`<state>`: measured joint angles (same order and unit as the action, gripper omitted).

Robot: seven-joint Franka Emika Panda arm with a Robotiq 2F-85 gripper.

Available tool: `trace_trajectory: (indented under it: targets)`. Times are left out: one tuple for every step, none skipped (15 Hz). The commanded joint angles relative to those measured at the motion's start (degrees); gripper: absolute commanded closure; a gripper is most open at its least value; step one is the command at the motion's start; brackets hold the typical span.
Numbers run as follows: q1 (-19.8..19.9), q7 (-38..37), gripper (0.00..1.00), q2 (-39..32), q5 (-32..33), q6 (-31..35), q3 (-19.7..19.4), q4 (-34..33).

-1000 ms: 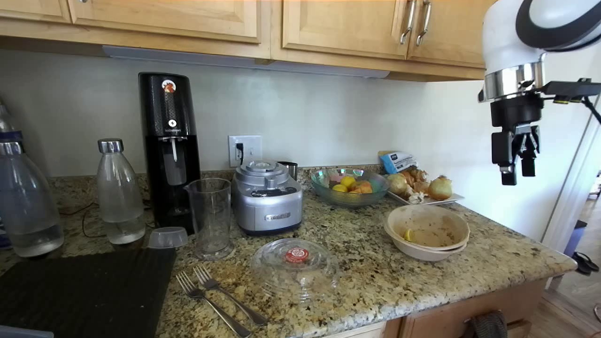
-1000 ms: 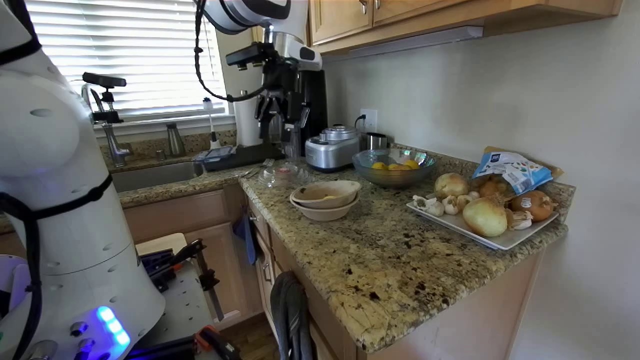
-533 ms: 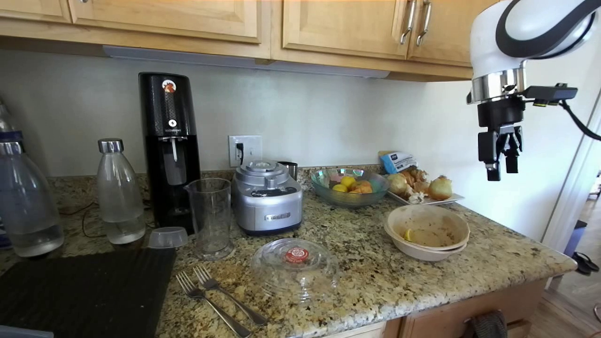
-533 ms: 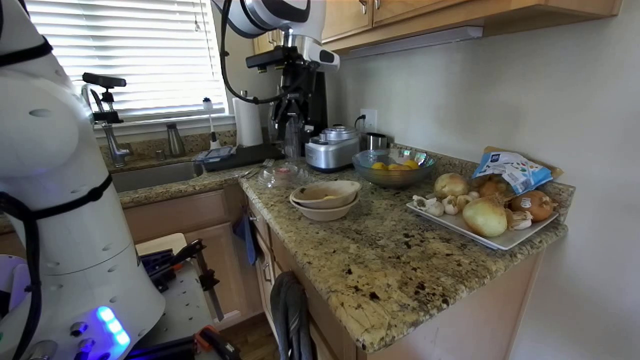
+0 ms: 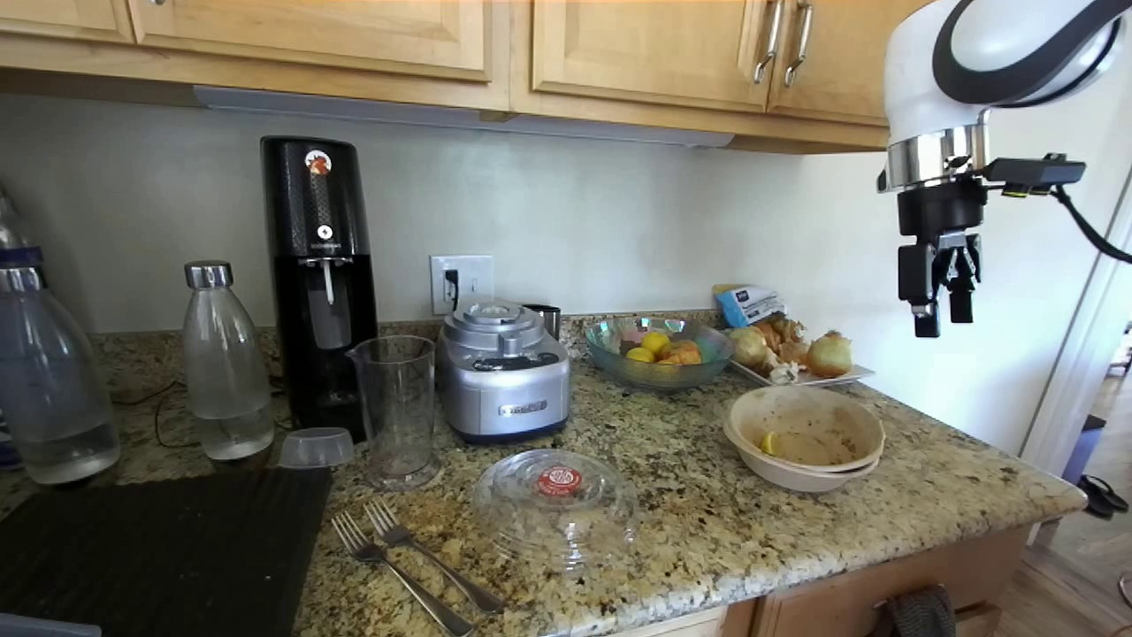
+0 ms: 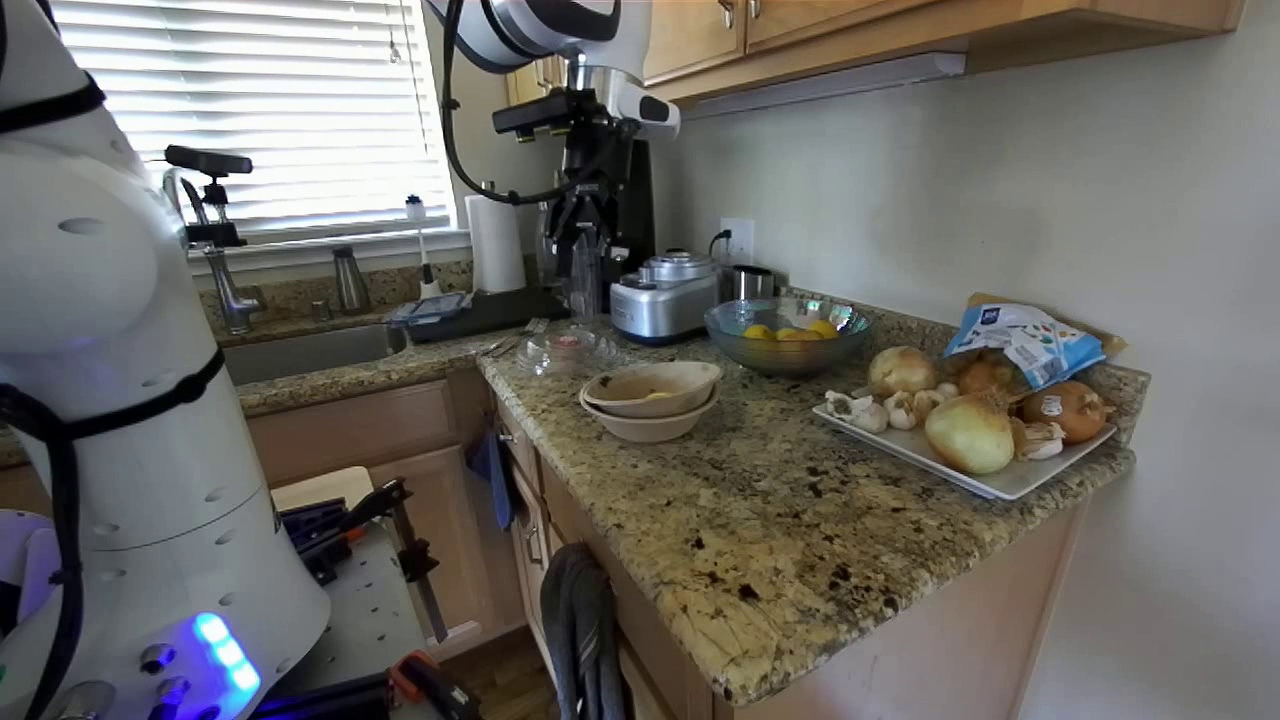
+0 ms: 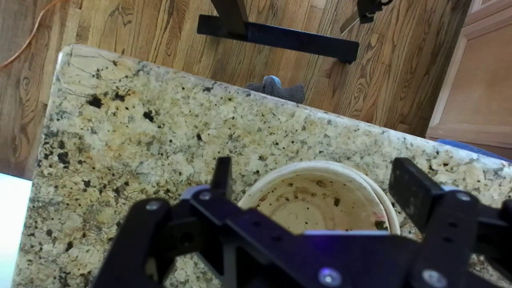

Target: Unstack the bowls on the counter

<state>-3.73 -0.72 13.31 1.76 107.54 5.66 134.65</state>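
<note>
Two beige bowls sit stacked on the granite counter near its front edge. The upper bowl is slightly tilted and holds food bits and a yellow wedge. The lower bowl shows below it. The upper bowl and lower bowl also show stacked in an exterior view. My gripper is open and empty, pointing down, well above the counter. In the wrist view, my gripper's fingers are wide apart, and the upper bowl appears between them, partly hidden by the gripper body.
A glass bowl of fruit, a plate of onions and garlic and a food processor stand behind the bowls. A clear plastic lid and forks lie beside them. Wall cabinets hang above.
My open gripper has shifted left and slightly up in an exterior view, and rightward in an exterior view from elsewhere. It has barely moved in the last half second. The bowls have not moved.
</note>
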Motion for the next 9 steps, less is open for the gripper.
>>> trace_trajectory:
  targets:
    - [0.24, 1.14, 0.00, -0.68, -0.13, 2.67, -1.20, 0.21]
    - [0.42, 1.50, 0.00, -0.70, -0.27, 4.48, -1.58, 0.57]
    - [0.76, 1.99, 0.00, -1.26, -0.86, 7.73, -2.29, 1.06]
    - [1.01, 1.80, 0.00, -1.64, -0.93, 10.41, -2.71, 1.38]
    - [1.13, 2.79, 0.00, -2.24, -1.40, 13.77, -3.40, 1.86]
    - [1.28, 2.70, 0.00, -2.94, -1.20, 16.38, -3.78, 2.10]
    - [1.44, 3.85, 0.00, -3.97, -1.52, 19.20, -4.43, 2.36]
    - [1.53, 5.00, 0.00, -4.84, -2.19, 21.53, -4.95, 2.50]
    - [1.69, 6.39, 0.00, -5.97, -3.10, 23.98, -5.47, 2.64]
